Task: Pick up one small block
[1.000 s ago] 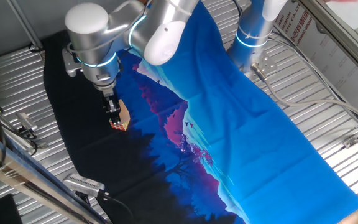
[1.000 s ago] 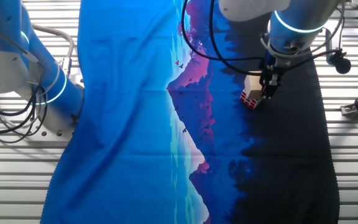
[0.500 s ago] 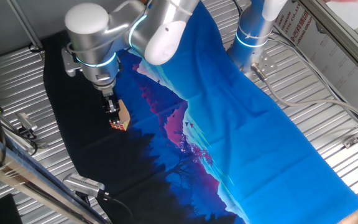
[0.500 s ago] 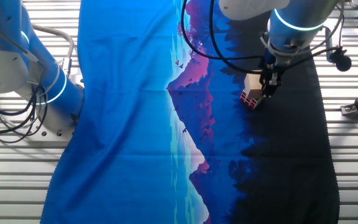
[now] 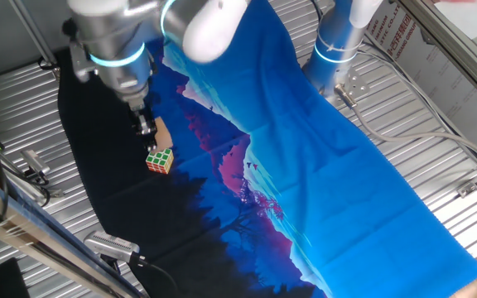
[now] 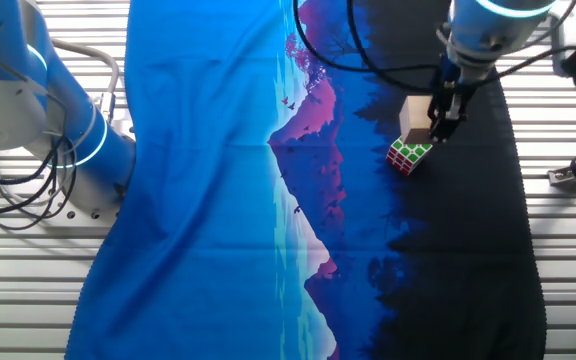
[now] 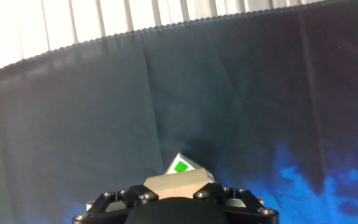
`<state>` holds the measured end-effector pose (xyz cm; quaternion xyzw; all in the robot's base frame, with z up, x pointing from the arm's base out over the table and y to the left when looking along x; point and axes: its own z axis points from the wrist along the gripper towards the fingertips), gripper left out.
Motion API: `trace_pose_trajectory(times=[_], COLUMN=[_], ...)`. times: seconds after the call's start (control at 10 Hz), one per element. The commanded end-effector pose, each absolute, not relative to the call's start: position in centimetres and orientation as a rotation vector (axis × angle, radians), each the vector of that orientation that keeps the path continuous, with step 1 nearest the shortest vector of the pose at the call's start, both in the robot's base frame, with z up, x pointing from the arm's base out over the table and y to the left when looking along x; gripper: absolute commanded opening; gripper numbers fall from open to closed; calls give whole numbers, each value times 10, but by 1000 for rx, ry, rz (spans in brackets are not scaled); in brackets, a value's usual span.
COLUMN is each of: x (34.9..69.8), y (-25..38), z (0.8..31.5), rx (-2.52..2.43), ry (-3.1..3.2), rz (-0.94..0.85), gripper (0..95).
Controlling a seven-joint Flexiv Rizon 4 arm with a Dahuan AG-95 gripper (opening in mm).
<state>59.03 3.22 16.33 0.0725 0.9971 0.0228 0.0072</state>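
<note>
My gripper (image 5: 146, 129) is shut on the small tan wooden block (image 5: 161, 131) and holds it lifted well above the cloth. The other fixed view shows the block (image 6: 417, 113) in the fingers (image 6: 441, 121). In the hand view the block (image 7: 176, 182) sits between the jaws at the bottom edge. The multicoloured puzzle cube (image 5: 161, 159) stays on the dark part of the cloth, right below the block; it also shows in the other fixed view (image 6: 409, 155) and as a green corner in the hand view (image 7: 181, 165).
A blue and black landscape-print cloth (image 5: 305, 165) covers the ribbed metal table (image 5: 421, 141). A second arm's base (image 5: 338, 45) stands at the back. Clamps and cables (image 5: 31, 170) lie along the left edge.
My gripper has risen with the tan block in it, away from the puzzle cube, which stays on the cloth and now shows its green top.
</note>
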Motion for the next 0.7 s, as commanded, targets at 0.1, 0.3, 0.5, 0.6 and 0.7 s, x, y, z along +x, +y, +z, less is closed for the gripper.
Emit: trace_pose_trajectory(times=[0.1, 0.3, 0.5, 0.6, 0.7], x=[564, 533, 512, 510, 508], y=[23, 15, 13, 13, 13], z=[174, 183, 193, 195, 198], rx=[209, 203, 205, 205, 207], ry=[3114, 3115, 3122, 3123, 3125], rz=[76, 95, 96, 95, 88], gripper=[0, 0, 0, 0, 0])
